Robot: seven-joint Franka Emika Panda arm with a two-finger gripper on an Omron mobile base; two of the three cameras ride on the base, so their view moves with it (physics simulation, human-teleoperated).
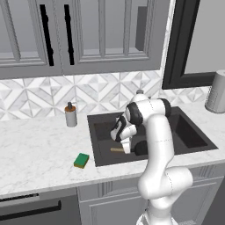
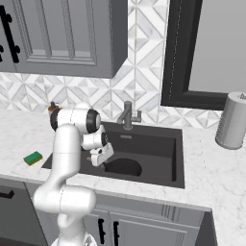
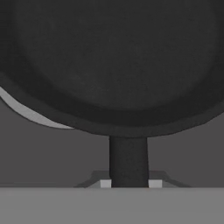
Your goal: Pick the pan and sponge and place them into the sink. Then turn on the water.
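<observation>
While no brand, label or writing can be read on any object, the three views differ in what they reveal. From the left base view, the sponge, green on top with a yellow underside, lies on the marble bench, just left of the sink and near its front left corner; a soap dispenser stands behind the sponge, left of the sink's rear corner. A short length of light-brown handle shows inside the sink beside the arm. The right base view shows the faucet at the sink's rear rim and the round black pan lying low inside the sink, toward its left front. A grey canister stands on the bench well right of the sink. The hand view shows the pan's dark round body close up, its handle neck running down between the fingertips. The tool is clamped on the pan's handle, inside the sink.
</observation>
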